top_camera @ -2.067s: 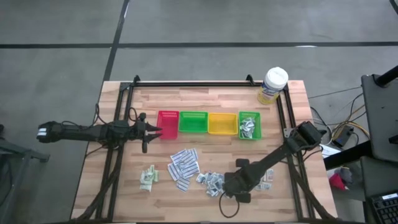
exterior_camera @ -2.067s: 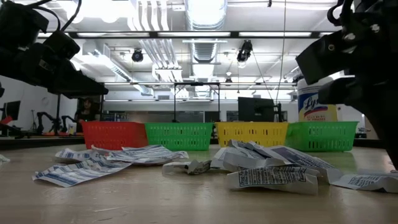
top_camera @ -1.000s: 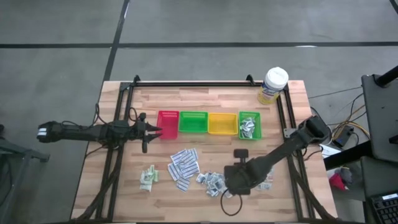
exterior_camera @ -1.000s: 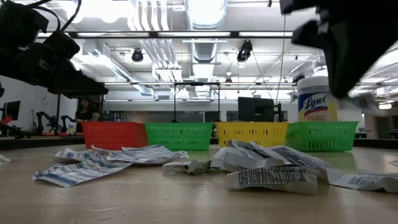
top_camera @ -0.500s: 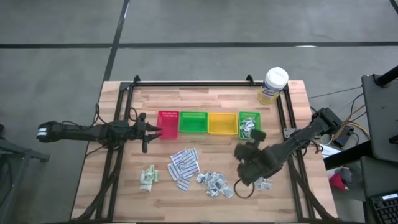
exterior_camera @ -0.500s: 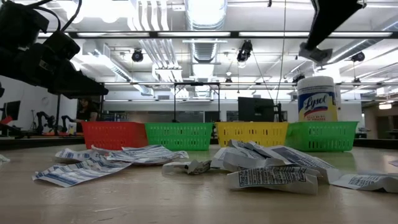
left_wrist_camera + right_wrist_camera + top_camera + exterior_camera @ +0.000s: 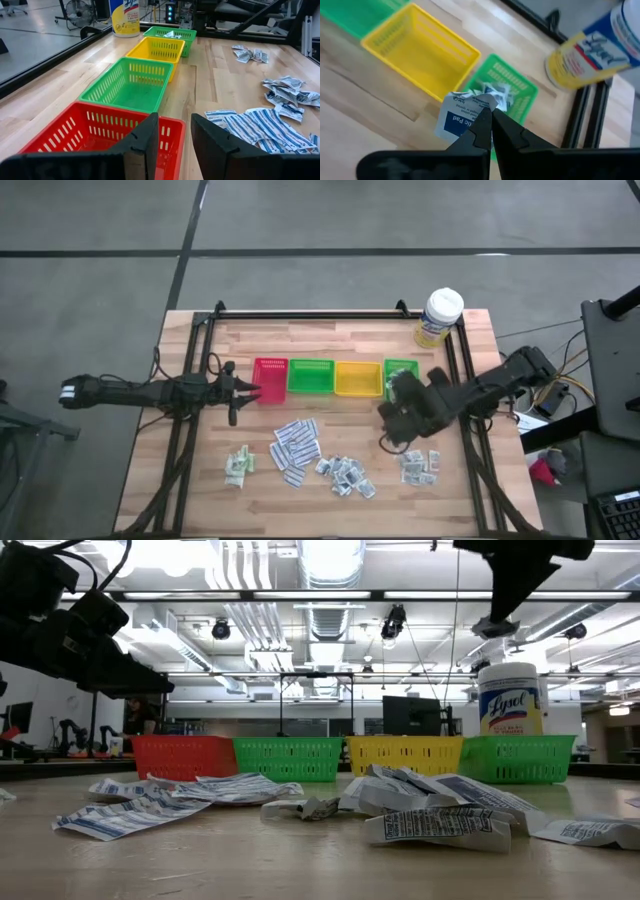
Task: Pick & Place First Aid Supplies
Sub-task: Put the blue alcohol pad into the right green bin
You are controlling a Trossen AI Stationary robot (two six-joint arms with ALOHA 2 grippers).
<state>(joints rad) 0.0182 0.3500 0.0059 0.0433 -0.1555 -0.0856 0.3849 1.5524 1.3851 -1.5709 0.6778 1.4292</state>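
Observation:
First aid supplies lie on the near half of the table: pale green sachets [image 7: 238, 465], white printed strips [image 7: 295, 448], grey-white squares [image 7: 345, 475] and another small heap [image 7: 420, 467]. More packets lie in the right green tray [image 7: 507, 97]. My right gripper [image 7: 398, 408] hangs high above the table just near of that tray, shut on a white packet with blue print [image 7: 459, 114]. My left gripper [image 7: 175, 145] waits open at the red tray's [image 7: 95, 135] left end, nothing between its fingers. My right gripper pinches the packet by one edge [image 7: 478, 107] between its two fingertips. The fingers slant down from the table's near right. The packet sticks out sideways past the fingertips, lifted clear, above the wood beside the right green tray.
Red [image 7: 270, 380], green [image 7: 311, 377], yellow [image 7: 357, 378] and a second green tray stand in a row across the table's middle. A white-lidded yellow-labelled tub [image 7: 440, 317] stands at the far right corner. Black frame rails [image 7: 300, 312] border the table.
My right gripper has risen from the heaps near the table's front edge and gone toward the far edge and the right green tray, rolling its wrist. It stays shut, and the packet has come up clear of the table with it.

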